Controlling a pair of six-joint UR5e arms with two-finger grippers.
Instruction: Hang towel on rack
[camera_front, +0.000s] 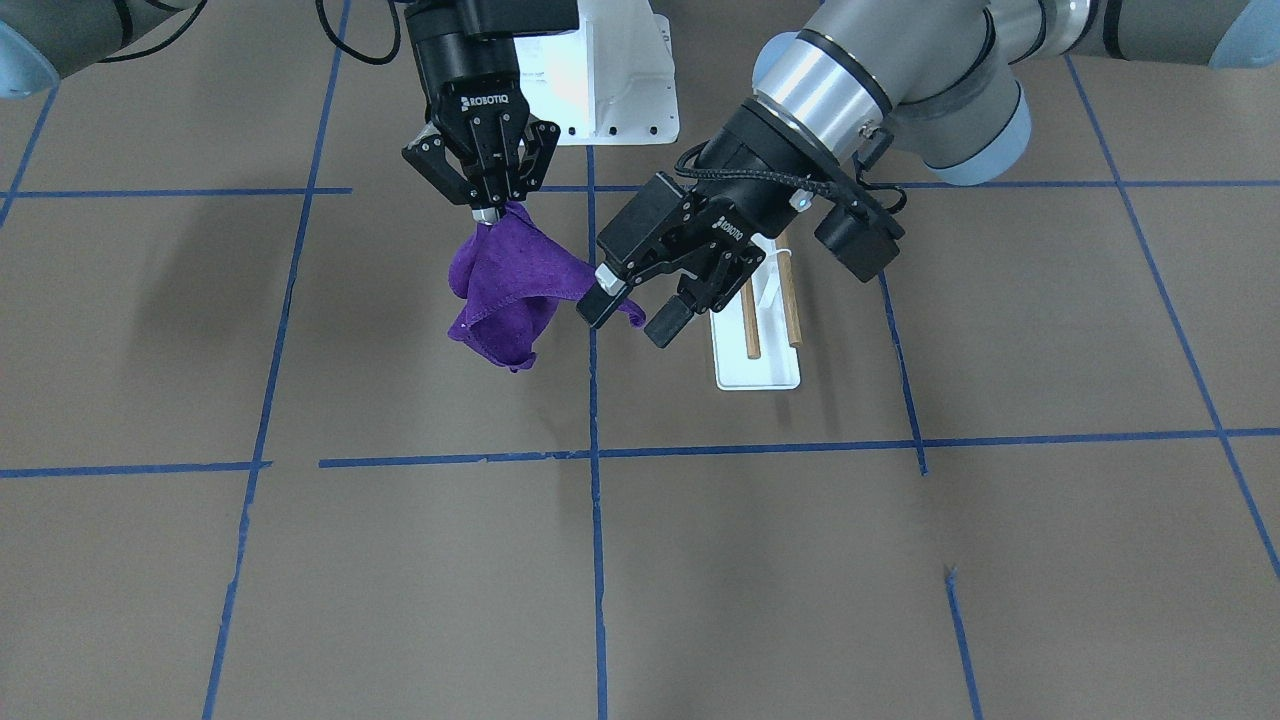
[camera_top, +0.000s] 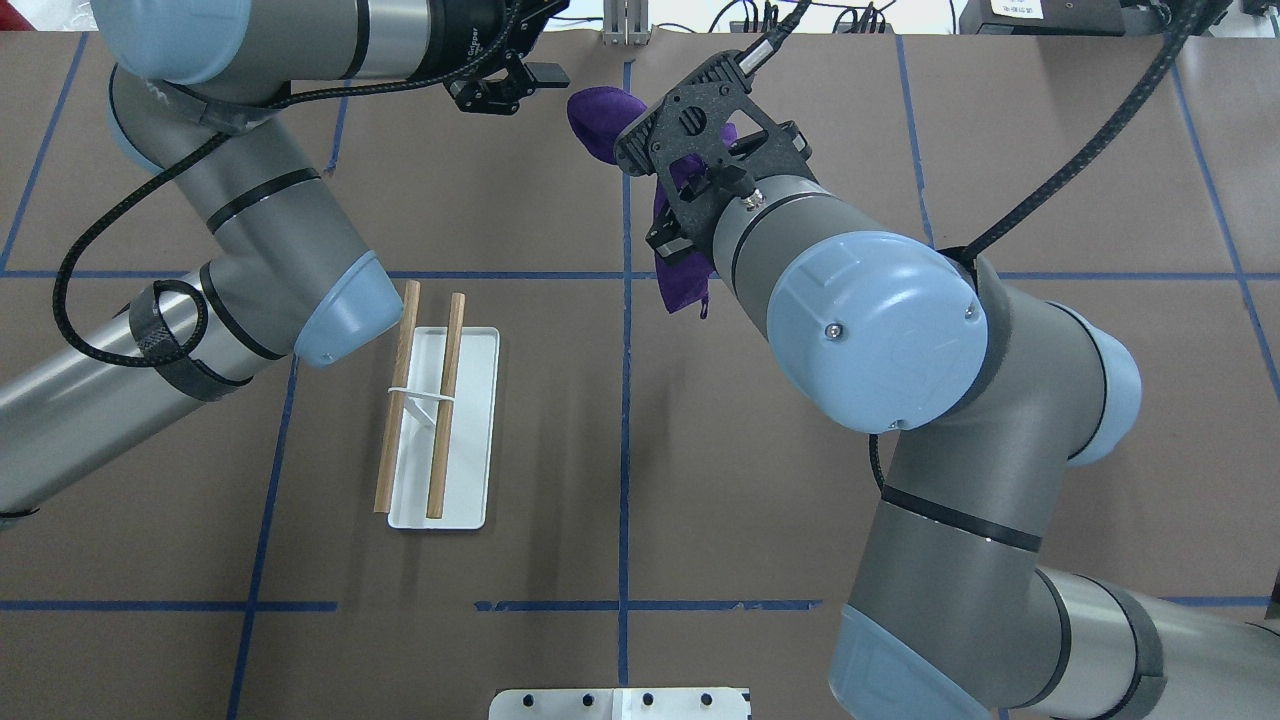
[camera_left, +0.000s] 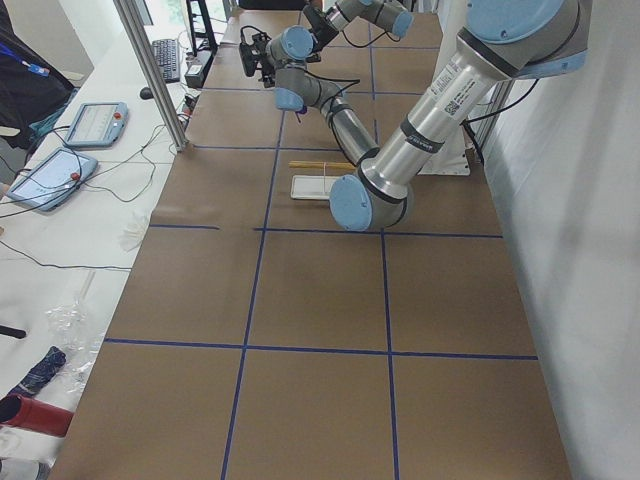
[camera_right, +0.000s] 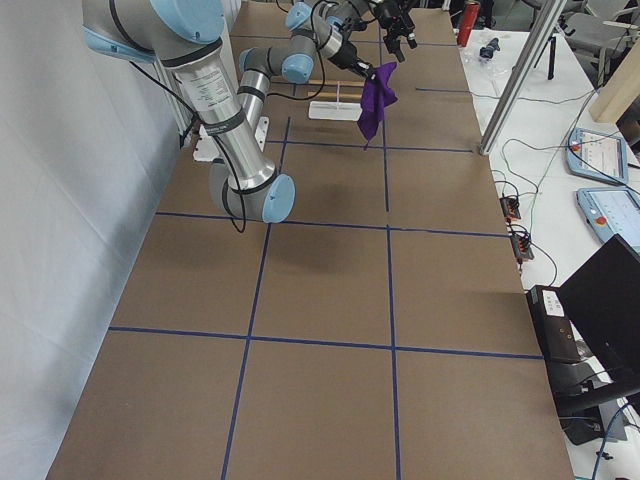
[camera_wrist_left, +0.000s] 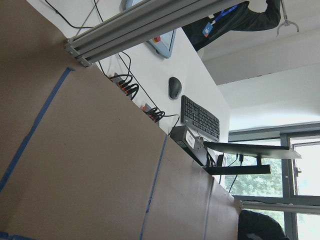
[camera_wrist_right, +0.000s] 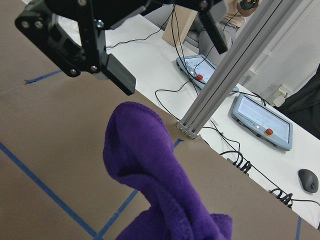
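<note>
The purple towel hangs bunched from my right gripper, which is shut on its top edge above the table. It also shows in the overhead view and fills the bottom of the right wrist view. My left gripper is open, its fingers just short of the towel's raised corner; both fingers show in the right wrist view. The rack, two wooden dowels over a white base plate, stands on the table beside and partly behind the left gripper. The left wrist view shows neither towel nor rack.
The white robot pedestal stands at the robot's side of the table, its edge also in the overhead view. Blue tape lines cross the brown table. An aluminium post and a desk with tablets lie beyond the far edge.
</note>
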